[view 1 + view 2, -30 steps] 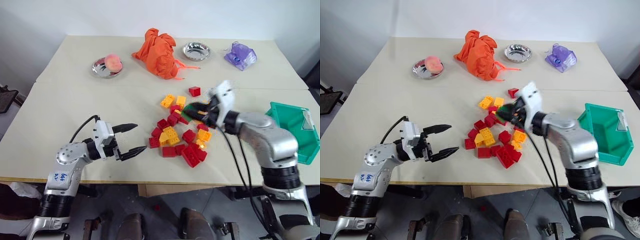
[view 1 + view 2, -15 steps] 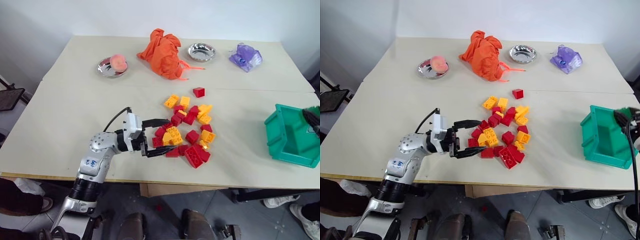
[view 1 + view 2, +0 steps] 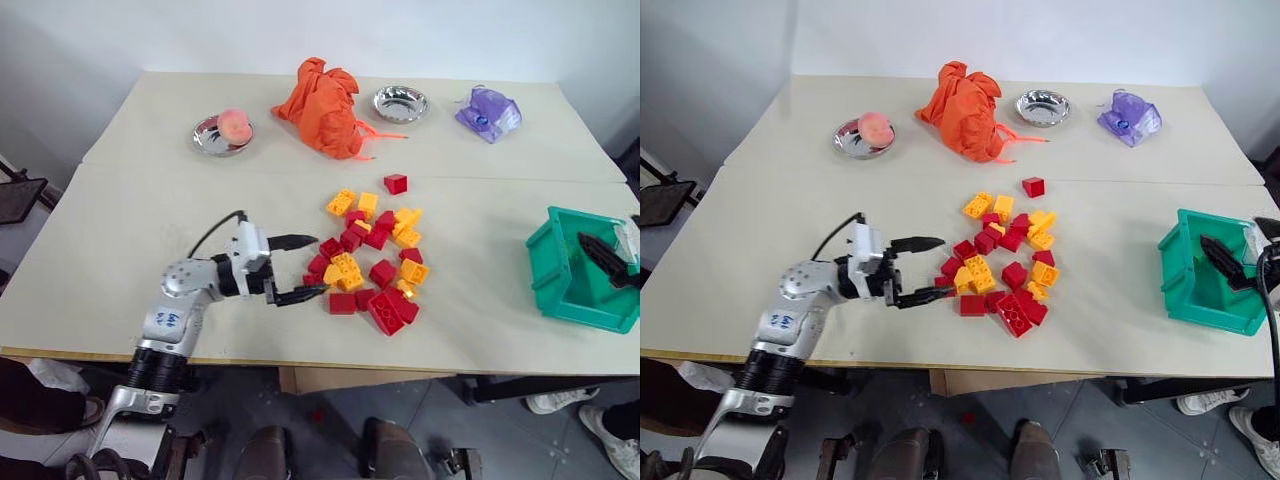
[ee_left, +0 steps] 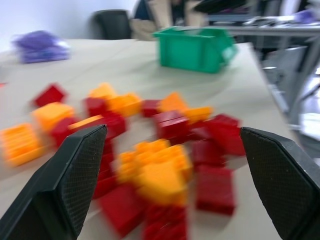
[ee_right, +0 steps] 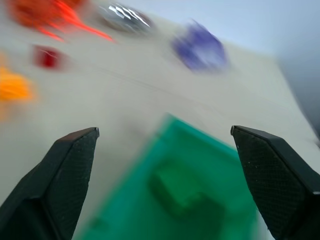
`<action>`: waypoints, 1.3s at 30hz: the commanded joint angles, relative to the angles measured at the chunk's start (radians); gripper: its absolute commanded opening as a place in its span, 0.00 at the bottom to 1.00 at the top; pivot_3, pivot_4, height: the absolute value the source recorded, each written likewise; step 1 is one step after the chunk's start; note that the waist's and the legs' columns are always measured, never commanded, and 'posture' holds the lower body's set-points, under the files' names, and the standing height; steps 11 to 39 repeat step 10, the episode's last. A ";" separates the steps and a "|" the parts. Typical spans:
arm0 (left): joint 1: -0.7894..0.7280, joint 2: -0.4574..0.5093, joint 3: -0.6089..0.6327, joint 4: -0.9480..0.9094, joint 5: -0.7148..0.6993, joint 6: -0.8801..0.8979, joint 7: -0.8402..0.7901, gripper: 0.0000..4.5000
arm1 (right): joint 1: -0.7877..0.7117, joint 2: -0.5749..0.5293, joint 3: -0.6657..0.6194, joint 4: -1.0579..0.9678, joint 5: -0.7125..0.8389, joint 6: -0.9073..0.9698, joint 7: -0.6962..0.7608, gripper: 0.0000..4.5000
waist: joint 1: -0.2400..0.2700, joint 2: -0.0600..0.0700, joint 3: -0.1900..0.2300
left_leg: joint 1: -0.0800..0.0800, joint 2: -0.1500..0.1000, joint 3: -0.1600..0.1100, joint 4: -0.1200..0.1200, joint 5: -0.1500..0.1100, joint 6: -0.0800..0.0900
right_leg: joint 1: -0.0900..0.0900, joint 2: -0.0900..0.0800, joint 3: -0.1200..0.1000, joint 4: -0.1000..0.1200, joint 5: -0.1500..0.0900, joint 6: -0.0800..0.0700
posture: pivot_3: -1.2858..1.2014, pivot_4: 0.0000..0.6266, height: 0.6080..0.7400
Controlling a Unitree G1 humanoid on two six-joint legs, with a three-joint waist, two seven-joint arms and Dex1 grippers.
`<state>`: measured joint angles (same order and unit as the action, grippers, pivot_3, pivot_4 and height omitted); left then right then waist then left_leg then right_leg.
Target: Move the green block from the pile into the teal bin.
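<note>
The pile (image 3: 375, 262) of red, yellow and orange bricks lies mid-table. My left gripper (image 3: 320, 263) stands open at the pile's left edge, level with the table and holding nothing; the left wrist view shows bricks beyond its spread fingers (image 4: 75, 180). The teal bin (image 3: 585, 305) sits at the table's right edge. My right gripper (image 5: 164, 131) hovers open over it with nothing between its fingers. Inside the teal bin (image 5: 125, 210) lies a blurred squarish green shape that looks like the green block (image 5: 175, 192).
An orange cloth (image 3: 322, 105), a steel bowl holding a peach (image 3: 222, 133), an empty steel bowl (image 3: 400, 102) and a purple bag (image 3: 487, 110) line the back of the table. A lone red brick (image 3: 396, 183) sits behind the pile.
My right gripper swung from the pile out to the right over the teal bin with the green block and has opened. My left gripper came up to the pile's left edge.
</note>
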<state>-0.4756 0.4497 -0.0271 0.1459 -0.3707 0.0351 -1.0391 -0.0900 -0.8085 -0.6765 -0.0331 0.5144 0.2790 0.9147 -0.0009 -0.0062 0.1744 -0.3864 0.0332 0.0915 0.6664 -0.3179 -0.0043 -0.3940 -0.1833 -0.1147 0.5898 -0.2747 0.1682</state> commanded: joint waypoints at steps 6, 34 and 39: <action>0.184 0.100 0.134 -0.071 0.046 -0.061 0.110 1.00 | 0.249 0.053 0.204 -0.262 0.069 -0.112 0.275 1.00 | 0.008 -0.002 0.001 | 0.000 0.000 -0.001 0.002 -0.001 0.001 | 0.001 0.000 0.000 0.000 0.000 0.000 | 0.52 0.24 1.00; 0.293 0.129 0.188 -0.120 0.038 -0.067 0.139 1.00 | 0.266 0.129 0.258 -0.242 0.044 -0.169 0.230 1.00 | 0.007 -0.002 0.001 | 0.000 0.000 -0.001 0.002 -0.001 0.000 | 0.001 -0.001 0.000 0.000 0.000 0.001 | 0.52 0.24 1.00; 0.293 0.129 0.188 -0.120 0.038 -0.067 0.139 1.00 | 0.266 0.129 0.258 -0.242 0.044 -0.169 0.230 1.00 | 0.007 -0.002 0.001 | 0.000 0.000 -0.001 0.002 -0.001 0.000 | 0.001 -0.001 0.000 0.000 0.000 0.001 | 0.52 0.24 1.00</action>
